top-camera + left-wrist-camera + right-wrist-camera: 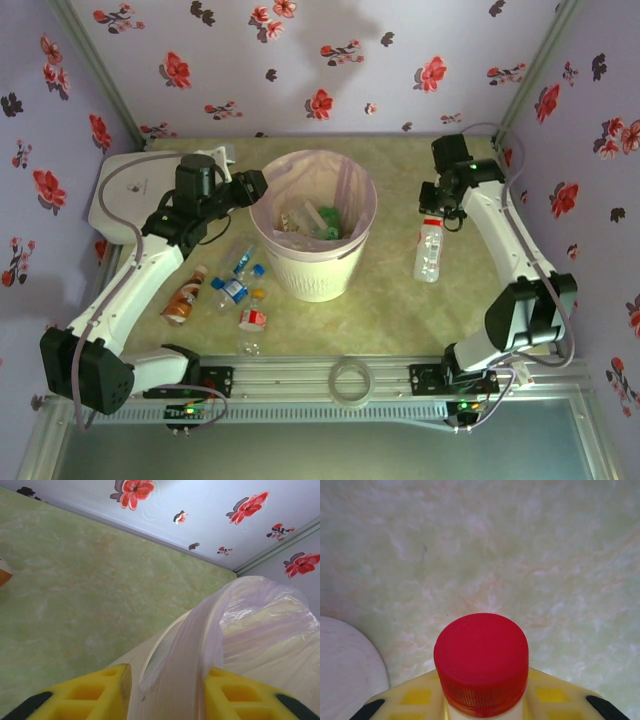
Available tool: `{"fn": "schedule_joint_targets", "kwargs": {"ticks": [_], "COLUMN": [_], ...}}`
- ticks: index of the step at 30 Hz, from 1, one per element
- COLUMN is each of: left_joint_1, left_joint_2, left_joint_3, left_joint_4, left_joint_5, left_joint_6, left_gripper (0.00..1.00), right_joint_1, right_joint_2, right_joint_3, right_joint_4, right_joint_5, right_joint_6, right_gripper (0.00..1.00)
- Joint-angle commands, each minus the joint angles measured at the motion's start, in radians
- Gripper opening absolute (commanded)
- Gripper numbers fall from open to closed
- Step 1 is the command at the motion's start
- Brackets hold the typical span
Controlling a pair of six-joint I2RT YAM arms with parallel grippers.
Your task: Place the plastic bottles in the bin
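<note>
The bin [312, 262], round, white and ribbed with a pale pink liner, stands mid-table and holds several plastic bottles, one of them green [326, 224]. My left gripper [258, 187] is part open at its left rim; in the left wrist view the yellow fingers [102, 696] sit either side of the rim and liner [190, 655]. To the right of the bin, my right gripper [434, 206] is shut on the neck of a clear bottle [428, 252] with a red cap [481, 655]. Several more bottles lie left of the bin, among them an orange-brown one [184, 298] and a blue-capped one [232, 289].
A white rounded-square box [128, 188] sits at the back left behind the left arm. A roll of tape [350, 381] lies on the front rail. Flowered walls close in the table on three sides. Bare green tabletop [390, 300] lies between the bin and the held bottle.
</note>
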Motion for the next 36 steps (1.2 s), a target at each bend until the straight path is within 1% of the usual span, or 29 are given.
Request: {"fn": "schedule_joint_targets", "kwargs": {"ticks": [1, 11, 18, 24, 29, 36], "left_joint_1": [0.019, 0.019, 0.019, 0.020, 0.020, 0.019], "left_joint_2": [0.005, 0.006, 0.015, 0.013, 0.017, 0.018], "left_joint_3": [-0.013, -0.013, -0.010, -0.005, -0.004, -0.001], "left_joint_4": [-0.063, -0.061, -0.059, -0.068, -0.065, -0.061], "left_joint_5": [-0.031, -0.031, -0.029, -0.030, -0.030, -0.029], "left_joint_6": [0.020, 0.020, 0.017, 0.021, 0.017, 0.015], "left_gripper": [0.38, 0.38, 0.38, 0.38, 0.38, 0.39], "right_joint_1": [-0.001, -0.001, 0.016, 0.102, 0.209, 0.375], "right_joint_2": [-0.060, -0.166, -0.152, -0.066, 0.040, 0.192], "right_joint_3": [0.086, 0.313, 0.473, 0.655, 0.801, 0.911], "right_joint_4": [-0.009, 0.010, 0.043, 0.026, 0.019, 0.056], "right_joint_5": [0.027, -0.016, -0.103, -0.098, -0.087, -0.097], "right_joint_6": [-0.024, -0.021, -0.006, -0.023, -0.026, -0.008], "right_gripper": [0.29, 0.29, 0.29, 0.29, 0.28, 0.28]}}
